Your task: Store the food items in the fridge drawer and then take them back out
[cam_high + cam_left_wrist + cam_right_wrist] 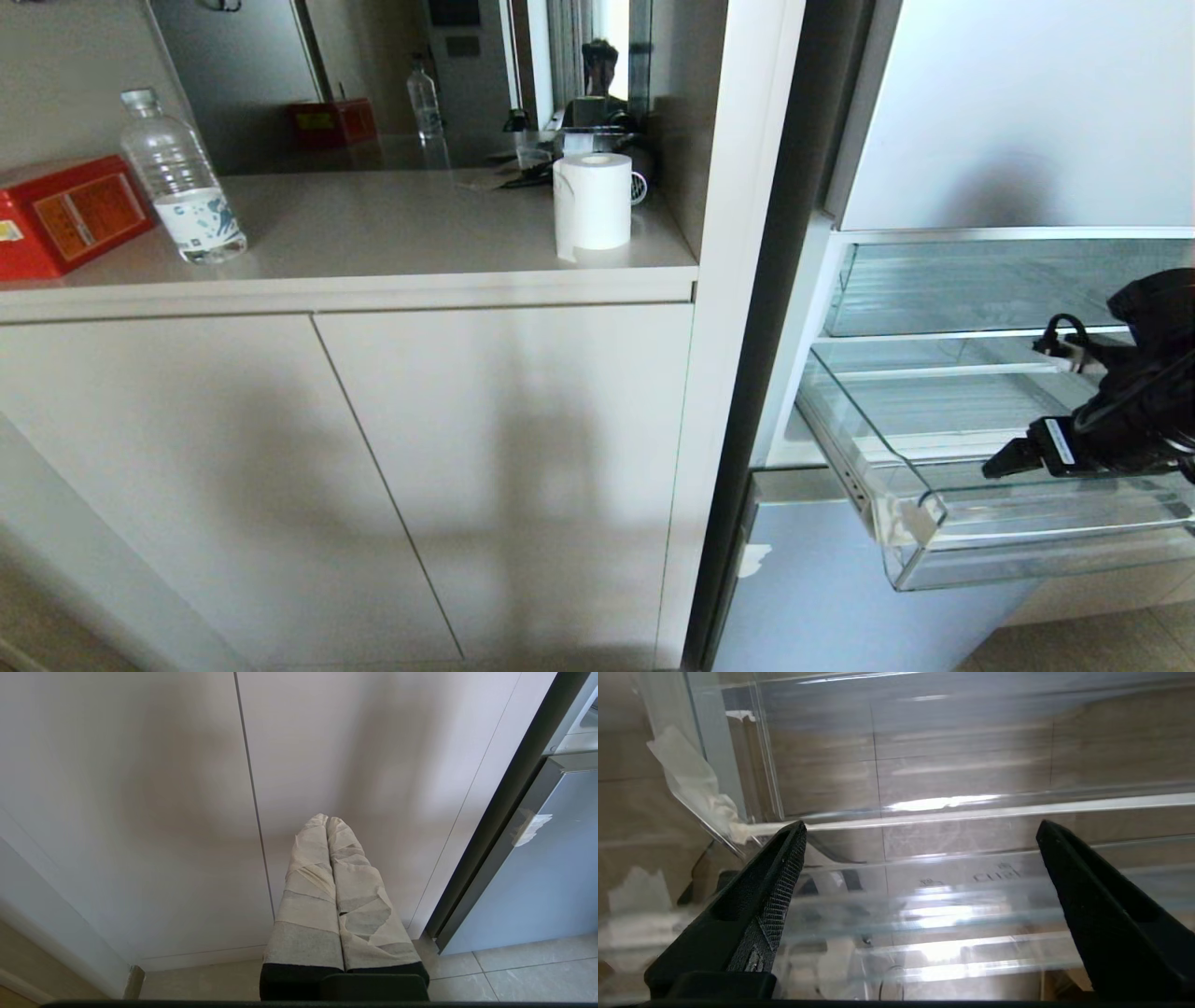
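The fridge (1018, 112) stands open at the right; its clear drawer (920, 541) is pulled out, a scrap of white tape (910, 523) on its near front corner; no fruit shows in the drawer or anywhere else in view. The right gripper (920, 830) hangs over the drawer, its two black fingers (780, 877) spread wide and holding nothing; the ribbed clear floor and front rim show between them. The left gripper (328, 820) hangs low in front of the cabinet doors (140, 812), its tape-wrapped fingers pressed together, empty. On the counter (392, 224) stand a water bottle (182, 182), a red box (65, 215) and a paper roll (593, 201).
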